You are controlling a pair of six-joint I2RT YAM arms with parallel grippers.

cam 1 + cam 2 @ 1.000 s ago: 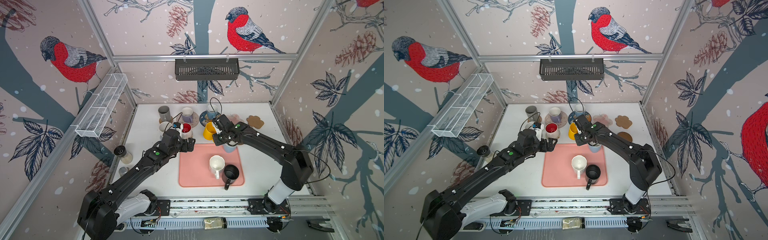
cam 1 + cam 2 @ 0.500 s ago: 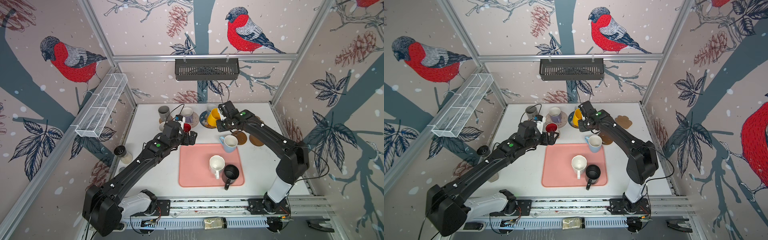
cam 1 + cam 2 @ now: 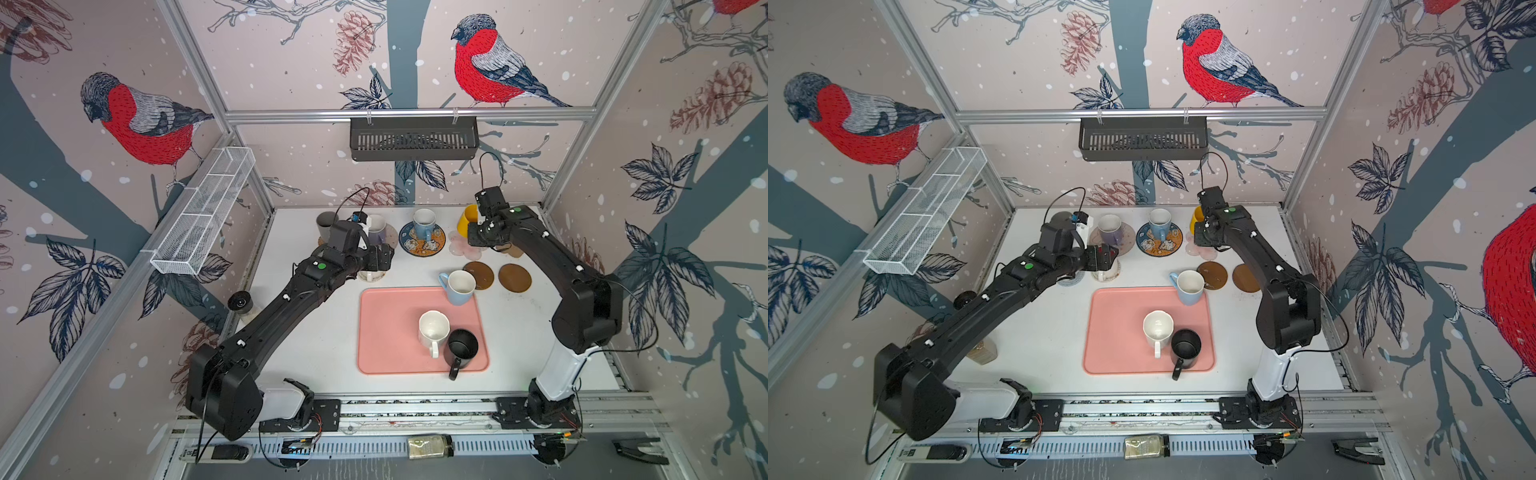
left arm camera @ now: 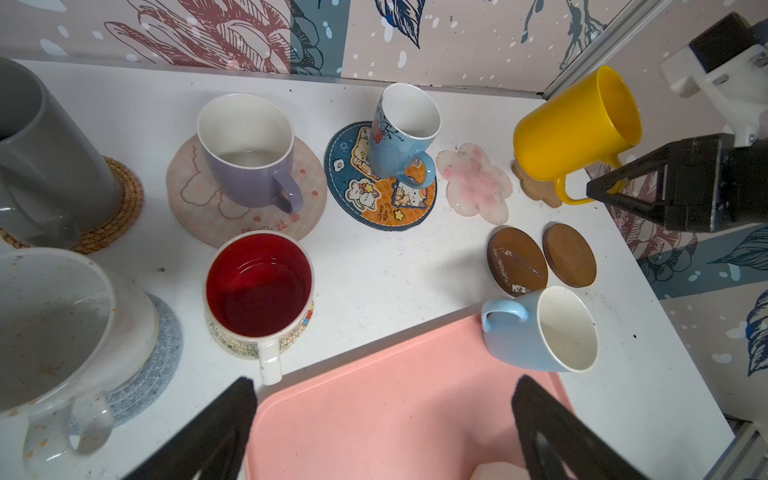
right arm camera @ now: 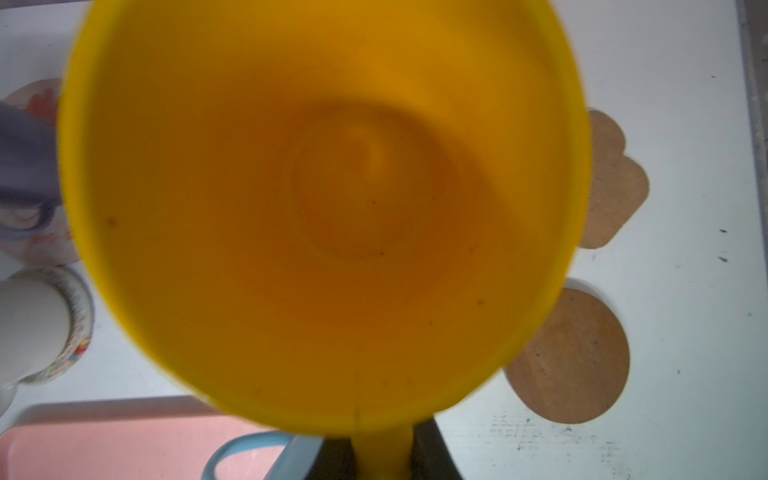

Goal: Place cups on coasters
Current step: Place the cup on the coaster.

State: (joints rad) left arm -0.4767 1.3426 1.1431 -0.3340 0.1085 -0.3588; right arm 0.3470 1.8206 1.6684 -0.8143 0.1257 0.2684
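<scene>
1. A white table [image 3: 324,353] stands between bird walls.
2. The right arm reaches far back. The right gripper [image 4: 602,188] pinches the handle of the yellow cup [image 4: 573,124], tipped by the tan mat [image 4: 536,189].
3. The left arm stretches forward. The left gripper [image 4: 384,382] gapes wide, empty, behind the pink tray [image 4: 395,440].

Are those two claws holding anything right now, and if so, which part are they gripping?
The right gripper holds the yellow mug, tilted, by its handle. The left gripper is open and holds nothing.
</scene>
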